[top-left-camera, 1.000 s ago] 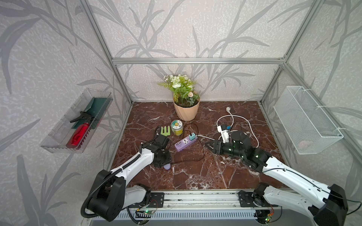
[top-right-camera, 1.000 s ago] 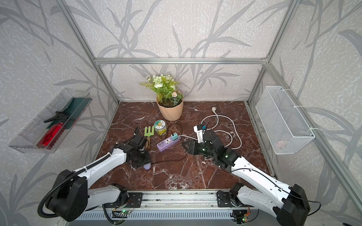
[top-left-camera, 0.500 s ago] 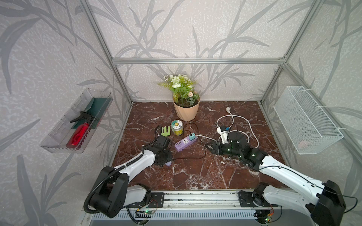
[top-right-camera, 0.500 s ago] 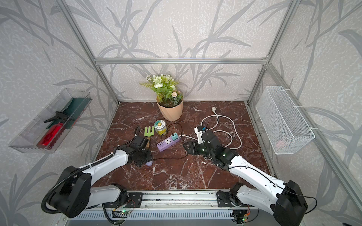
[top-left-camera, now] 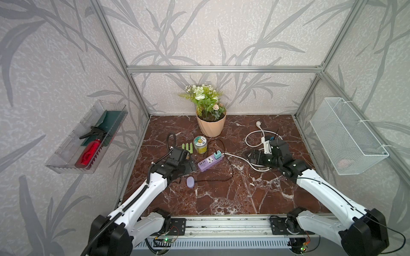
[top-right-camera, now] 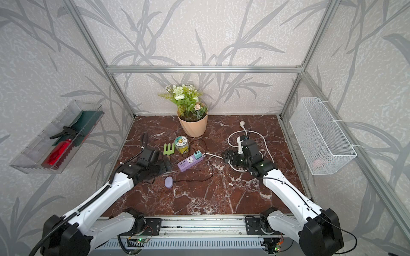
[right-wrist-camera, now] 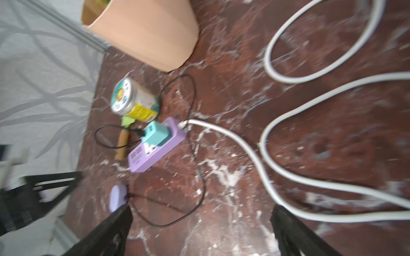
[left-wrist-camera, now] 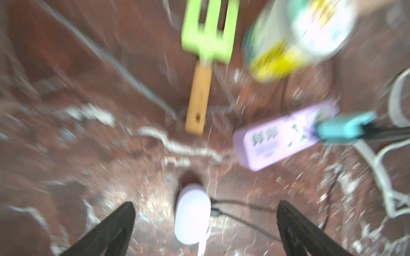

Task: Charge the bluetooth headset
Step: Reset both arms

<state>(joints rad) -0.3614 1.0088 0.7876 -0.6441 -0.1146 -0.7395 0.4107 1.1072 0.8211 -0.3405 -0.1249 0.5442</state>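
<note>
The bluetooth headset (top-left-camera: 190, 182) (top-right-camera: 169, 182) is a small lavender oval case lying on the marble floor. A thin black cable (top-left-camera: 230, 175) meets its side (left-wrist-camera: 214, 211) and runs to a teal charger (top-left-camera: 217, 154) plugged into the purple power strip (top-left-camera: 207, 163). My left gripper (top-left-camera: 189, 164) (left-wrist-camera: 205, 205) is open just behind the case and touches nothing. In the left wrist view the case (left-wrist-camera: 192, 213) lies between the spread fingers. My right gripper (top-left-camera: 253, 156) (right-wrist-camera: 200, 209) is open and empty over the white cord, to the right of the strip.
A peach flower pot (top-left-camera: 210, 124) stands at the back. A tin jar (top-left-camera: 200, 144) and a green hand fork (top-left-camera: 188, 147) lie behind the strip. The strip's white cord (top-left-camera: 255, 137) loops at the right. A wire basket (top-left-camera: 346, 137) and a clear tray (top-left-camera: 88, 137) hang on the side walls.
Both grippers have opened wide. The left gripper has let go of the headset and drawn back from it toward the strip. The right gripper has pulled away to the right.
</note>
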